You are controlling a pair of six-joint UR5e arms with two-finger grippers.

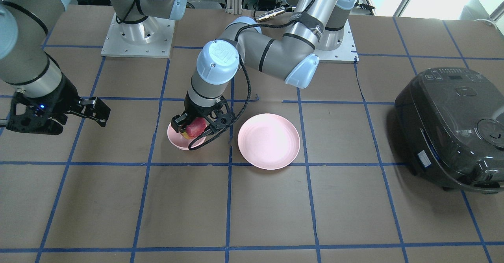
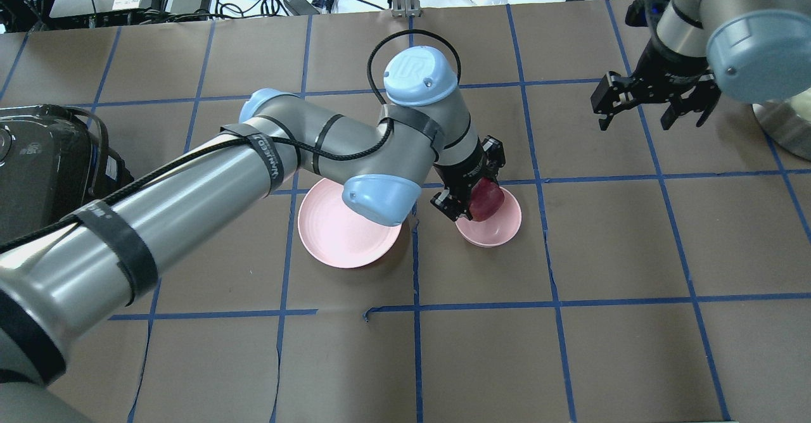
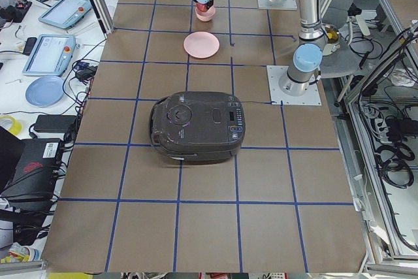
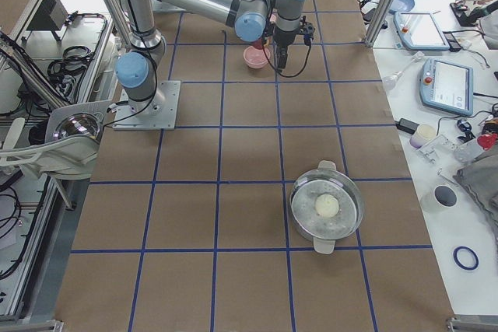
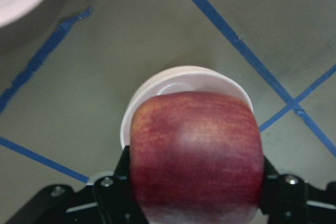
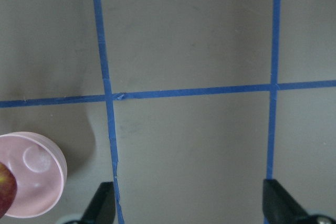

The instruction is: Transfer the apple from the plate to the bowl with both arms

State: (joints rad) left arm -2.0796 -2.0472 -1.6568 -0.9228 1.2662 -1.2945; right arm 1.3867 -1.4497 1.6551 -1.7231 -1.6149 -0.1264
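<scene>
The left gripper (image 5: 193, 198), clamped on the small dark red apple (image 2: 486, 199), hangs over the deep pale pink bowl (image 2: 500, 233); judging by that, only the release remains. The right gripper (image 2: 643, 116) stands apart.

The apple (image 5: 195, 156) is dark red, streaked with paler yellowish pink, and the bowl (image 2: 500, 228) and plate (image 1: 268, 141) are the same plain pale pink. The counter (image 1: 275, 215) is dull brown, ruled into squares by blue tape lines. The left arm (image 2: 190, 176) and right arm (image 1: 27, 70) are silver-grey with light blue joint caps, the left tool (image 1: 195, 129) and right tool (image 2: 635, 116) are black, and the cooker (image 1: 453, 125) is glossy dark grey.
</scene>
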